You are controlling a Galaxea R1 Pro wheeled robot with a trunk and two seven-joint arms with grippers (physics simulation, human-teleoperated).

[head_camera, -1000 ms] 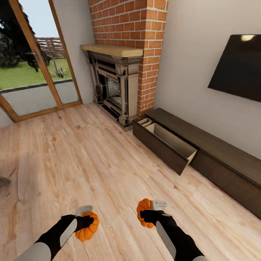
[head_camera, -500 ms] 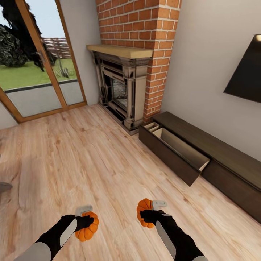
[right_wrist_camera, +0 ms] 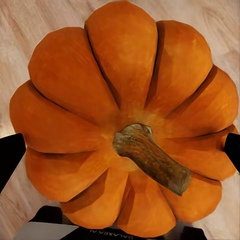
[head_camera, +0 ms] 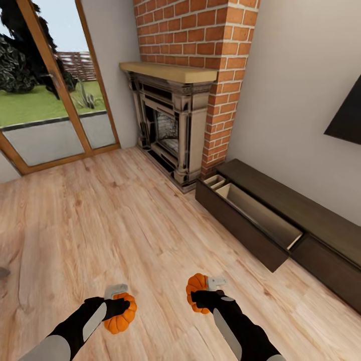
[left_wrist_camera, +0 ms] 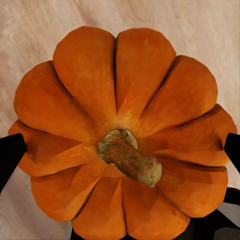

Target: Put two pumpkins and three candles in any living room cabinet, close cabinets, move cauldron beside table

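left gripper [head_camera: 118, 301]: clamped on a pumpkin [head_camera: 122, 315], held low over the wood floor [head_camera: 100, 220] at the head view's lower left
left pumpkin, wrist view: orange ribbed pumpkin [left_wrist_camera: 120, 135] seen stem-on, black fingertips [left_wrist_camera: 10, 155] pressed to both of its sides, floor behind
right gripper [head_camera: 206, 293]: clamped on the other pumpkin [head_camera: 195, 290], held low over the floor at lower centre-right
right pumpkin, wrist view: second pumpkin [right_wrist_camera: 125, 120] stem-on, stub stem pointing off to one side, black fingertips [right_wrist_camera: 11, 152] at both flanks
pumpkin spacing: apart, one per arm, neither touching the floor as far as I can tell
cabinet [head_camera: 301, 220]: long, low, dark brown, along the right wall, ahead-right of the grippers and well apart from them
drawer [head_camera: 255, 220]: end nearest the fireplace pulled out, pale beige inside, nothing visible in it; a small divided section at its fireplace end
next drawer front: flush, closed
fireplace [head_camera: 173, 125]: dark surround with pale mantel, set in a red brick chimney [head_camera: 210, 50], just beside the cabinet's end
glass door [head_camera: 45, 90]: wood-framed, far left, grass and fence outside
screen [head_camera: 347, 125]: dark panel on the right wall above the cabinet, partly cut off by the frame edge
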